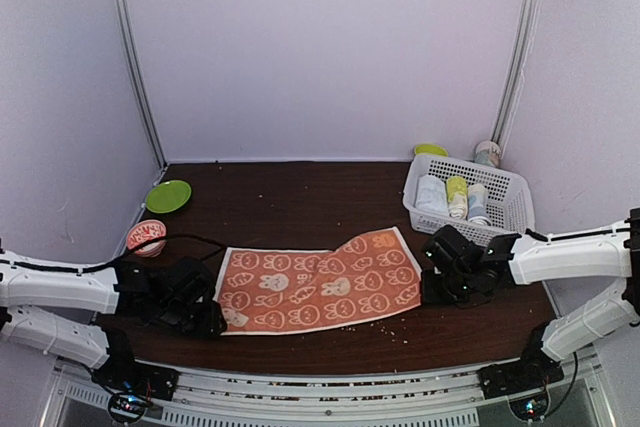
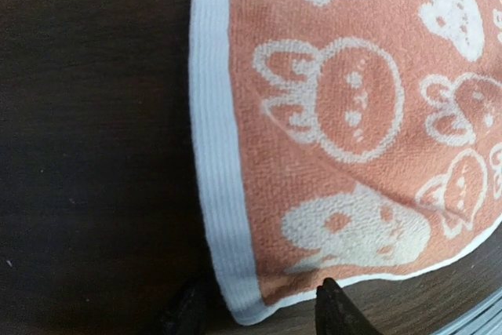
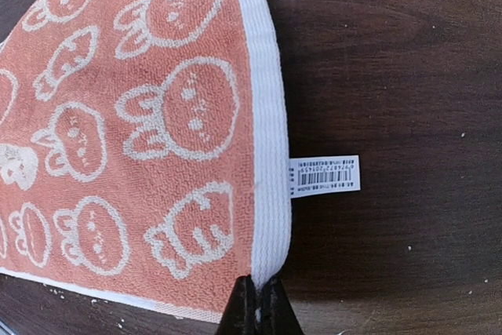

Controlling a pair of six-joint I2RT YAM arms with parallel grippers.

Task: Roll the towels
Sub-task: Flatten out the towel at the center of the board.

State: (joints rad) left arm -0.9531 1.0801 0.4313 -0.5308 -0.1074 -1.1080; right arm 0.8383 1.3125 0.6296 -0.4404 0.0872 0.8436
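1. The orange towel (image 1: 320,287), printed with cream rabbits and carrots and edged with a white hem, lies spread flat on the dark wooden table (image 1: 300,197), between the two arms and near the front edge.
2. Its far right corner is rumpled and stands slightly raised off the table.
3. The left gripper (image 2: 263,315) sits low at the towel's near left corner. Its jaws stand apart with the white-hemmed corner lying between them, and the fingertips (image 2: 337,313) do not press the cloth.
4. The right gripper (image 3: 258,307) is at the towel's right edge. Its jaws are closed tight together on the white hem, and a sliver of the hem shows between them.
5. A small white barcode label (image 3: 324,174) sticks out sideways from the right hem and lies flat on the wood, just beyond the right gripper.
6. The light blue towel (image 1: 478,202) stands rolled in the white plastic basket (image 1: 515,192) at the table's far right. It is beside a yellow-green roll (image 1: 457,197) and a plain white roll (image 1: 432,195).
7. A green plate (image 1: 168,196) and a red-and-white bowl (image 1: 146,237) sit at the far left of the table, well apart from the orange towel.
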